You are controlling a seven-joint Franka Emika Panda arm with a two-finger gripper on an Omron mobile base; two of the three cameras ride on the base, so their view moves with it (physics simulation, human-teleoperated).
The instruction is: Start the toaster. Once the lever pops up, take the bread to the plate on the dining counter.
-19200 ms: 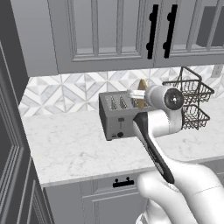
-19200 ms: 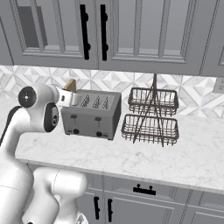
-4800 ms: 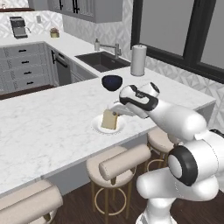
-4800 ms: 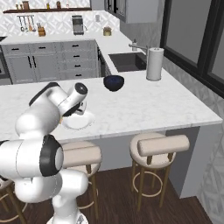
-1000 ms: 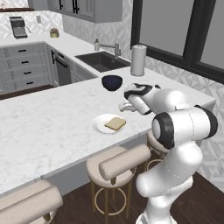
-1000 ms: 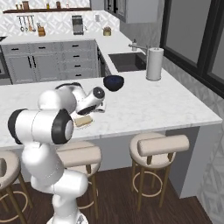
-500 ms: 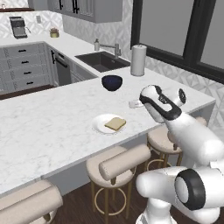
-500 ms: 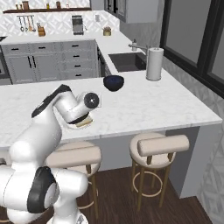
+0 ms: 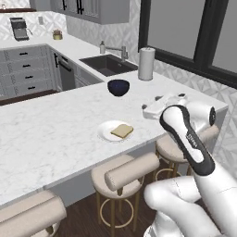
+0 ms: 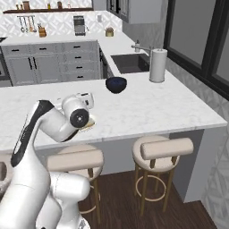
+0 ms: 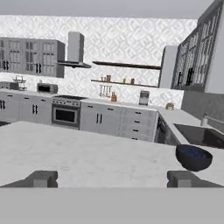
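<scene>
The bread [image 9: 122, 131] lies flat on the white plate [image 9: 107, 134] near the front edge of the dining counter [image 9: 51, 134]. My gripper [image 9: 150, 110] hovers above the counter to the right of the plate, apart from it, and looks level across the kitchen. In the hand view the gripper [image 11: 113, 179] stands open, its fingertips [image 11: 42, 178] wide apart with nothing between them. In the right base view the plate's rim [image 10: 91, 121] peeks out from behind my arm. The toaster [image 9: 18, 28] stands far off on the back worktop, as a small grey box [image 11: 144, 98] in the hand view. Its lever is too small to make out.
A dark blue bowl [image 9: 118, 87] sits on the counter beyond the plate. A paper towel roll [image 9: 146, 64] stands by the sink [image 9: 107, 65]. Beige stools [image 9: 125, 171] line the counter's front below the plate.
The arm has drawn back from the plate and folded toward the base, and the hand has swung up to look across the kitchen. The bread stays on the plate.
</scene>
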